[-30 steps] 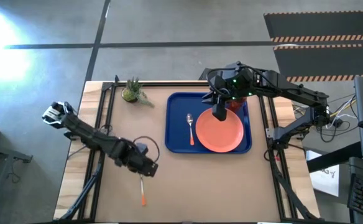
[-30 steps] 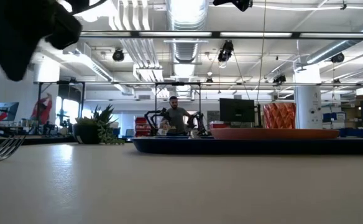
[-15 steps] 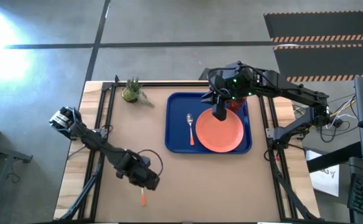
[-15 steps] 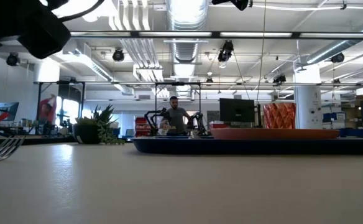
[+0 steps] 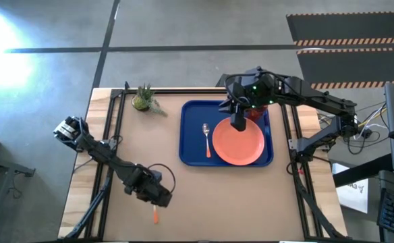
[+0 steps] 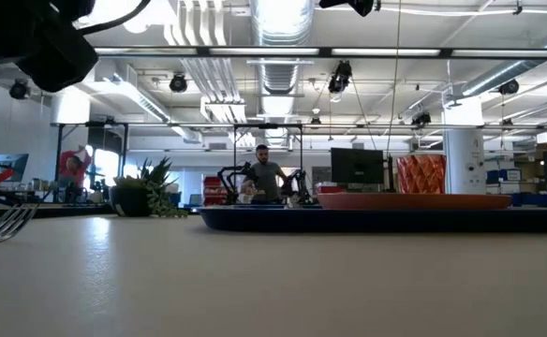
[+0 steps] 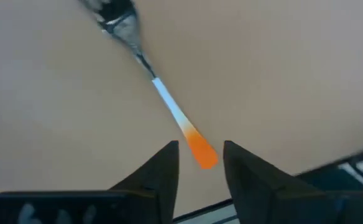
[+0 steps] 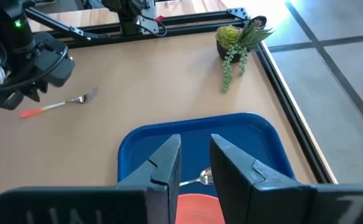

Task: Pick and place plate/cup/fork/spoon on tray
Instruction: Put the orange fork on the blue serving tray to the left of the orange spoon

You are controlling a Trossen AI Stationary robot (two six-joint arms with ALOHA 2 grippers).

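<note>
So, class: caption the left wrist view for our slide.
Left gripper part open above the fork's orange handle on the table.

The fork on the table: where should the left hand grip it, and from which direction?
Grip the fork by its orange handle end, coming straight down from above. It lies flat on the table, and the left hand, part open, is still above that end.
</note>
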